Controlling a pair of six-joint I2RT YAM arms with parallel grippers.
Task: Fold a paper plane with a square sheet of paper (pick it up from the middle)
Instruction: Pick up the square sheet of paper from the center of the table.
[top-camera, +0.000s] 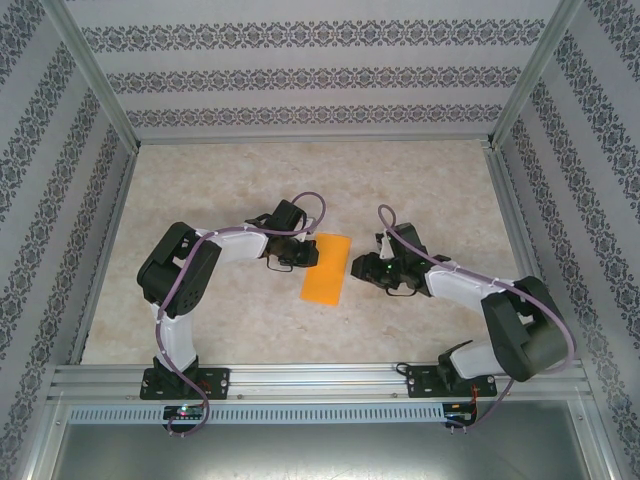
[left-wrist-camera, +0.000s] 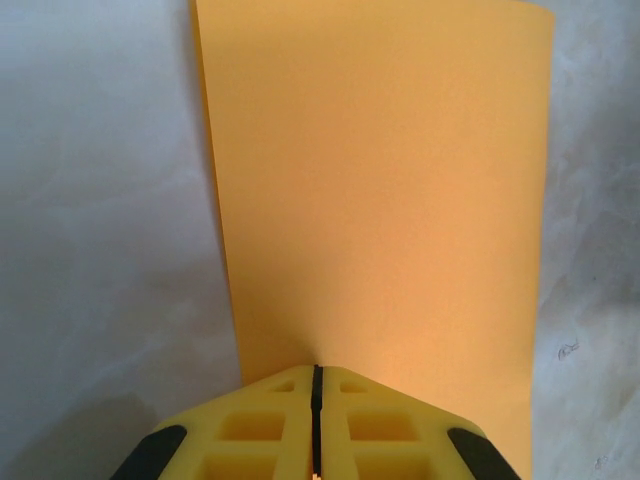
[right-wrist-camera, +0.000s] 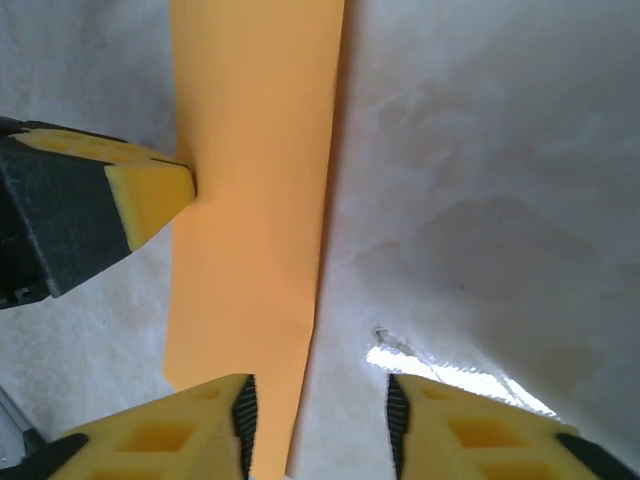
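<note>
Pinning the left edge, the left gripper (left-wrist-camera: 317, 372) stands closed, its tip against the square sheet of paper (top-camera: 327, 267), which lies on the table (top-camera: 200, 190) as a narrow halved rectangle. The right gripper (right-wrist-camera: 320, 395) stands open at the right edge, holding nothing. Judged step: centre crease made; the next move calls for corner folds. Layer alignment cannot be made out, and both wrist views cut off the sheet's ends.

Patterned wallpaper walls (top-camera: 300, 75) enclose a pale marbled tabletop (top-camera: 420, 180).
</note>
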